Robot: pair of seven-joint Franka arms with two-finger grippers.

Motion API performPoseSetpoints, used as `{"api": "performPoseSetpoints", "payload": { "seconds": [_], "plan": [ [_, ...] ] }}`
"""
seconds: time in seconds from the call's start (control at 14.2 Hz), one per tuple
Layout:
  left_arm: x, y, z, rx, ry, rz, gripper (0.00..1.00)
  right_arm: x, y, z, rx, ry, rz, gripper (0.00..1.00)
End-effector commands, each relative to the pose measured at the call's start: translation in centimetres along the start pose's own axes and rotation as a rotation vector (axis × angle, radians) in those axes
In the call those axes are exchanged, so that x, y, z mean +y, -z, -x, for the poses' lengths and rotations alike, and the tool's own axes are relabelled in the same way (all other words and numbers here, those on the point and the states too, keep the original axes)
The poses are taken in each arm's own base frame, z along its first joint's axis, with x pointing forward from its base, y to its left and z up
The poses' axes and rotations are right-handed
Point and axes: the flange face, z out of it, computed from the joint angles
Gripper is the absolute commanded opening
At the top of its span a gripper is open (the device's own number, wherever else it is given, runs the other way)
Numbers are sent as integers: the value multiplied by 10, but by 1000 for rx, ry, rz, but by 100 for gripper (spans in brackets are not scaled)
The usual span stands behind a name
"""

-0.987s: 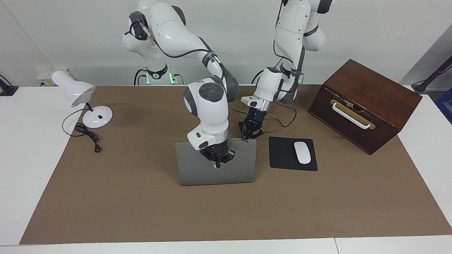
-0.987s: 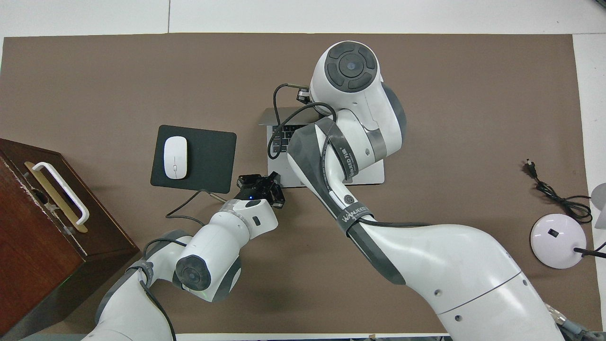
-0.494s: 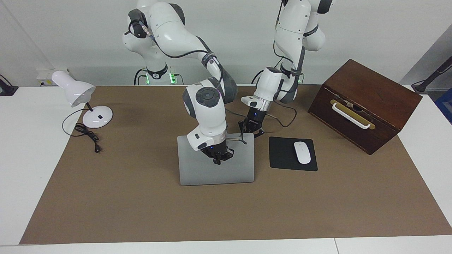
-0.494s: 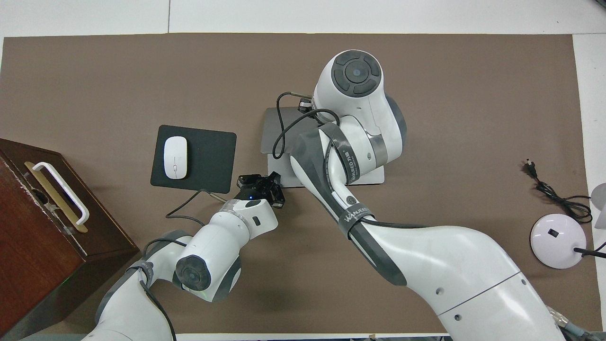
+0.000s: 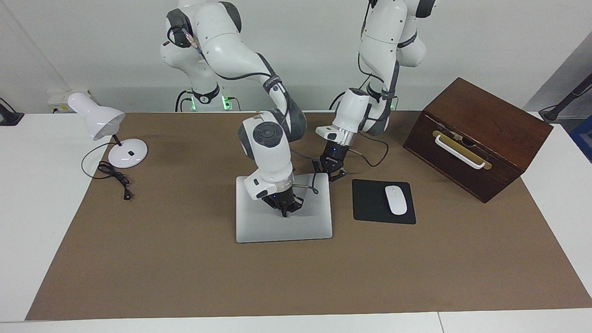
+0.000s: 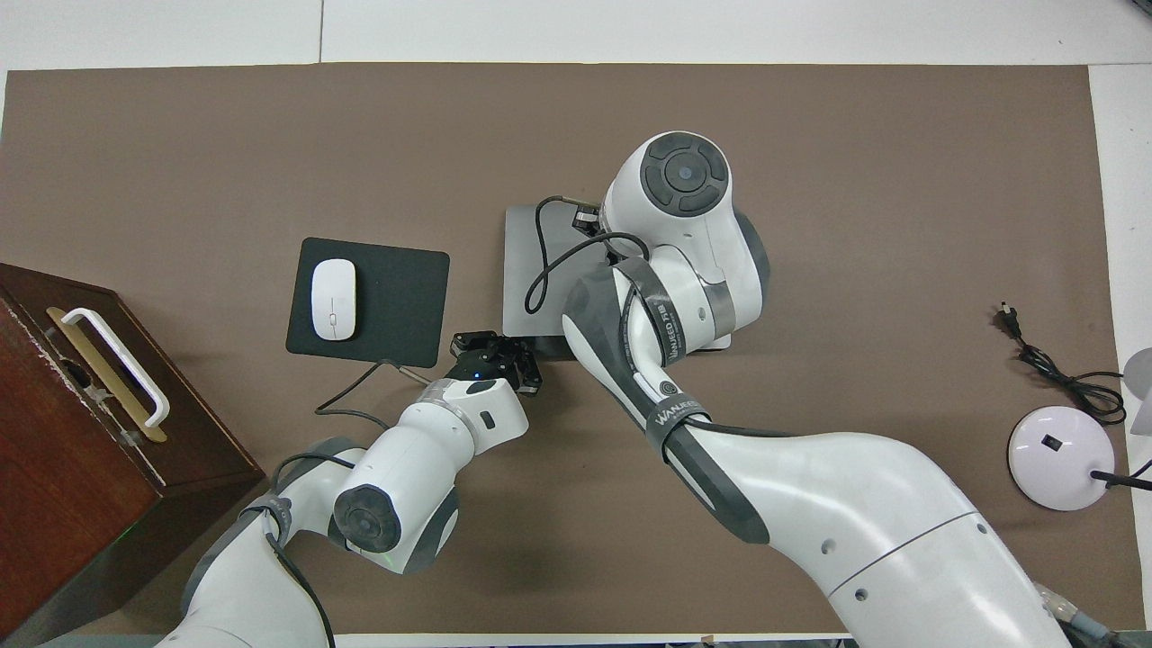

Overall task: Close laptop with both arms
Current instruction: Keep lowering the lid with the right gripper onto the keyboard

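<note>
Right gripper (image 5: pixel 284 212) (fingertips together) atop lowered laptop (image 5: pixel 259 222) lid, pressing

1. Both views are bright and evenly lit, seemingly from overhead.
2. Shadows on the brown mat (image 5: pixel 185 259) are soft and faint, pooling under the arms.
3. The laptop (image 5: pixel 259 226) lid catches pale glare in the facing view.
4. Focus is sharp throughout, without noticeable edge distortion.

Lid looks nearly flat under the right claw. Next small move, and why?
Probably a short final press straight down with the right claw, then lift off. Its shut tips are on the laptop lid, which lies almost flat. The left claw, also shut, is at the laptop's corner nearest the mouse pad; I can't tell if the lid is fully seated.
</note>
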Motion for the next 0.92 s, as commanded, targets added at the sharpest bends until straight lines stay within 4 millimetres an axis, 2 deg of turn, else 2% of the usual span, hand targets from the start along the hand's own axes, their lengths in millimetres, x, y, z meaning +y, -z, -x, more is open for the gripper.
{"api": "performPoseSetpoints", "payload": {
  "seconds": [0.0,0.49,0.85],
  "plan": [
    [16,-20,18,-41,-19,18,0,14,-4,10,4,-20,-26,0],
    [16,-21,19,-43,-19,18,0,14,-7,12,6,-25,-29,0],
    [15,-21,19,-43,-17,17,0,15,-17,17,14,-24,-39,0]
  ]
}}
